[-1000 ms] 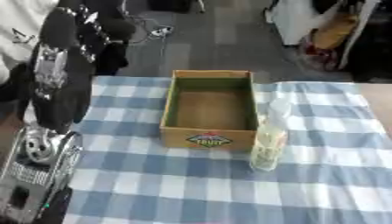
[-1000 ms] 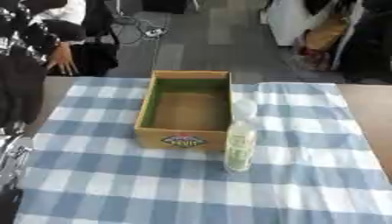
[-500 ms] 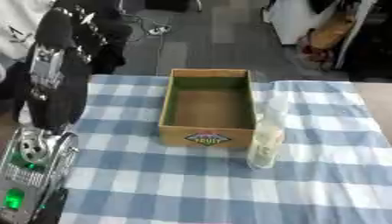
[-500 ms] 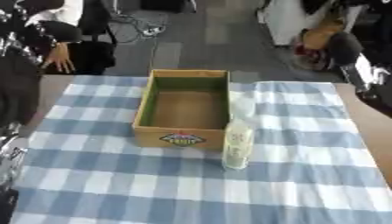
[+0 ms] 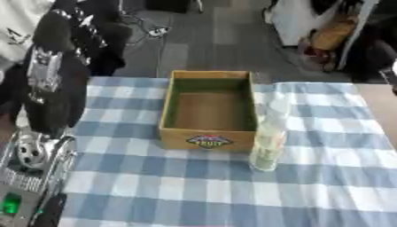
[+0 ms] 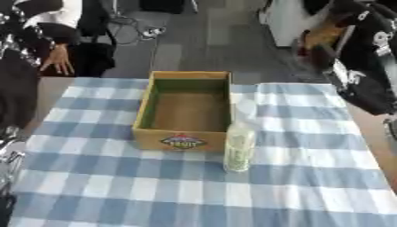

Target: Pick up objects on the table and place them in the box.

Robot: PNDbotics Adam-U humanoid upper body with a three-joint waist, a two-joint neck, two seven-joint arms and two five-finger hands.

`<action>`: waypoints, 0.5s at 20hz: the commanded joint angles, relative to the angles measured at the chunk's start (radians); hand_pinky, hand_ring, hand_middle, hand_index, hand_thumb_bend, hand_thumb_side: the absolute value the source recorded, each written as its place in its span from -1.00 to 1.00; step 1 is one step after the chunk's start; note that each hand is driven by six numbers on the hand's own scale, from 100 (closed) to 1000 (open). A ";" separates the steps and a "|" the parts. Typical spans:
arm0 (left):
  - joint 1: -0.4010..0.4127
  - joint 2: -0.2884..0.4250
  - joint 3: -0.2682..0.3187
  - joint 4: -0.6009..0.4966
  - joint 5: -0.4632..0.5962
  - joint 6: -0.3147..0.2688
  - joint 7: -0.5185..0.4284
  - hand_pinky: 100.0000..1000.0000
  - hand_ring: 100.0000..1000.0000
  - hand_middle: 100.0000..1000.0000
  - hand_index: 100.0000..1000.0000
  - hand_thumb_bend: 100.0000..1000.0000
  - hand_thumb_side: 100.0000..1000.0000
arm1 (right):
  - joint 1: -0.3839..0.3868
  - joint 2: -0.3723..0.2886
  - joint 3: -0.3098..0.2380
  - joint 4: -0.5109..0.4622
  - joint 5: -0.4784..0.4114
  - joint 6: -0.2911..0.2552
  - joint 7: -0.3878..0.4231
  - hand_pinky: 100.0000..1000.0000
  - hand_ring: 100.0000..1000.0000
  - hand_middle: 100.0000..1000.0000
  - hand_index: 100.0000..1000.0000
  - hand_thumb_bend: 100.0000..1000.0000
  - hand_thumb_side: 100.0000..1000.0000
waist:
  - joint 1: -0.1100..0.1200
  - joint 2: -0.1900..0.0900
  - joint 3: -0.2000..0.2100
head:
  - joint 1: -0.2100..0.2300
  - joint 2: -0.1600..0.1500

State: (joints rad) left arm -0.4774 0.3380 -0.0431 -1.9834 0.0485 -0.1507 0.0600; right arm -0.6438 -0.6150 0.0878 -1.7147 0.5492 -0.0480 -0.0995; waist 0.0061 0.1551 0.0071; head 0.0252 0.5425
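One clear bottle [image 6: 239,145] stands upright on your blue-checked tablecloth [image 6: 310,186], just beside the right front corner of the open cardboard box [image 6: 184,113]. Your left arm [image 5: 50,84] looms at the left edge and your right arm [image 6: 360,75] at the upper right; whether either hand's fingers are together or apart cannot be told.

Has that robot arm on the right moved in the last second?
Yes. The right arm has swung in above the table's right edge, toward the bottle; earlier it was out of view.
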 commanded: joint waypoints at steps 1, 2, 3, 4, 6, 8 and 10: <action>-0.011 0.017 -0.001 -0.017 0.003 -0.003 -0.003 0.36 0.19 0.55 1.00 -0.49 0.87 | -0.038 -0.011 0.004 0.044 0.011 0.007 0.003 0.78 0.38 0.50 0.83 0.02 1.00 | 0.000 -0.011 0.002 | -0.015 -0.007; -0.012 0.017 -0.001 -0.017 0.003 -0.003 -0.004 0.36 0.19 0.55 1.00 -0.49 0.87 | -0.045 -0.009 0.006 0.061 0.013 0.008 0.003 0.78 0.38 0.50 0.83 0.02 1.00 | 0.000 -0.011 0.002 | -0.016 -0.006; -0.012 0.017 -0.001 -0.017 0.004 -0.003 -0.004 0.36 0.19 0.55 1.00 -0.49 0.87 | -0.052 -0.007 0.008 0.076 0.013 0.009 0.001 0.78 0.38 0.49 0.83 0.02 1.00 | -0.001 -0.011 0.003 | -0.016 -0.005; -0.012 0.016 -0.001 -0.017 0.004 -0.003 -0.004 0.36 0.19 0.55 1.00 -0.49 0.87 | -0.059 -0.005 0.009 0.091 0.013 0.010 -0.001 0.77 0.37 0.49 0.84 0.02 1.00 | -0.001 -0.011 0.004 | -0.016 -0.005; -0.013 0.016 -0.001 -0.017 0.004 -0.003 -0.004 0.36 0.20 0.55 1.00 -0.49 0.87 | -0.073 -0.002 0.012 0.119 0.010 0.009 -0.006 0.77 0.37 0.48 0.84 0.03 1.00 | -0.001 -0.011 0.005 | -0.017 -0.003; -0.015 0.015 -0.002 -0.017 0.005 -0.004 -0.004 0.36 0.20 0.55 1.00 -0.49 0.87 | -0.089 0.000 0.015 0.151 0.014 0.009 -0.009 0.76 0.36 0.43 0.81 0.11 1.00 | -0.002 -0.011 0.008 | -0.018 -0.002; -0.016 0.014 -0.002 -0.017 0.005 -0.004 -0.005 0.36 0.20 0.55 1.00 -0.49 0.87 | -0.100 0.005 0.015 0.181 0.020 0.004 -0.010 0.76 0.35 0.42 0.83 0.16 1.00 | -0.002 -0.010 0.009 | -0.019 -0.002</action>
State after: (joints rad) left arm -0.4781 0.3380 -0.0479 -1.9834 0.0491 -0.1510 0.0577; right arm -0.7190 -0.5977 0.1067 -1.5400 0.5622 -0.0417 -0.1041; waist 0.0051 0.1575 0.0151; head 0.0171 0.5426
